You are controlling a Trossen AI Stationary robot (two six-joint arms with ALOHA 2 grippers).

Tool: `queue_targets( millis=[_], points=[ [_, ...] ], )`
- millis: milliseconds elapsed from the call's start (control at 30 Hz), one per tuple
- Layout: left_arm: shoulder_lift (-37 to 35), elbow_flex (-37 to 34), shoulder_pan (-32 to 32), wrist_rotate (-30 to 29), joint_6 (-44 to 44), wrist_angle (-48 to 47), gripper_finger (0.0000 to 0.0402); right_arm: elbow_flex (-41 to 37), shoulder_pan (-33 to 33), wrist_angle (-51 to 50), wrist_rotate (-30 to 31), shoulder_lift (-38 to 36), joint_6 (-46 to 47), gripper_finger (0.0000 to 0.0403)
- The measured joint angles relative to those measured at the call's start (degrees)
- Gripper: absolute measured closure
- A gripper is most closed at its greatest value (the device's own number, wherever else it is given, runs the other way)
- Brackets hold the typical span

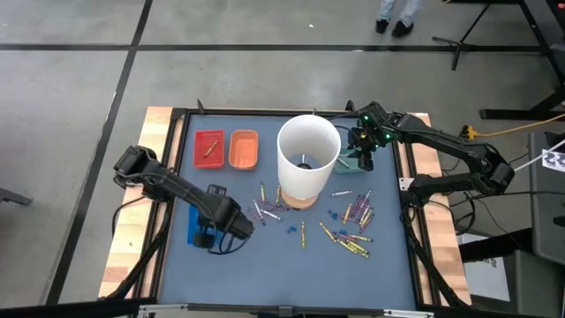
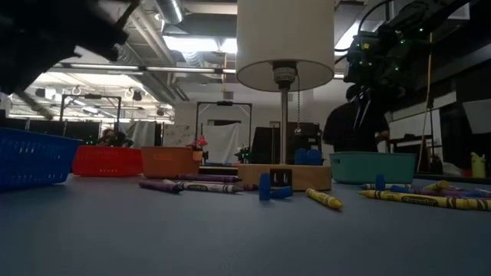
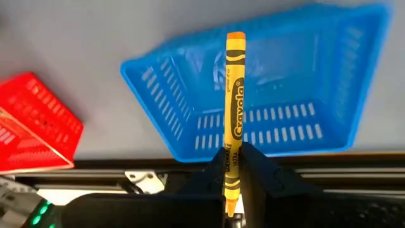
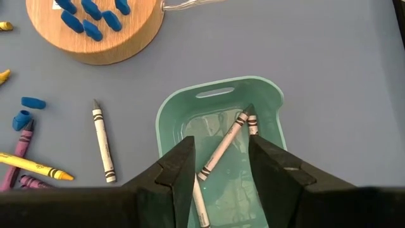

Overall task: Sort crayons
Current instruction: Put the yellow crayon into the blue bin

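Yellow crayon (image 3: 234, 114) clamped between left gripper (image 3: 233, 166) fingers, sticking out above blue basket (image 3: 266, 120). Right gripper (image 4: 221, 166) fingers apart over teal tray (image 4: 272, 114) holding white crayons (image 4: 223, 147); nothing gripped.

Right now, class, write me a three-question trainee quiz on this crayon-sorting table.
1. True or false: the left gripper is shut on a yellow crayon.
2. Which tray does the right gripper hang over? A red, B teal, C orange.
3. Fill in: the white crayons in that tray number at least ____.

Key
1. True; the crayon points toward the blue basket.
2. B, the teal tray; its jaws stand open.
3. Two.
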Motion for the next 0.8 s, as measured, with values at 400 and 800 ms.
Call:
queue_targets(
  millis=[400, 800],
  points=[
    [0.0, -9.9, -0.7, -0.4, 0.0, 0.0, 0.0395, 0.0, 0.0, 0.0, 0.0, 0.0, 0.2, 0.0255],
    [0.0, -11.2, -0.7, -5.9, -3.0, 0.3, 0.0394, 0.0, 0.0, 0.0, 0.0, 0.0, 0.2, 0.0255]
  ],
)
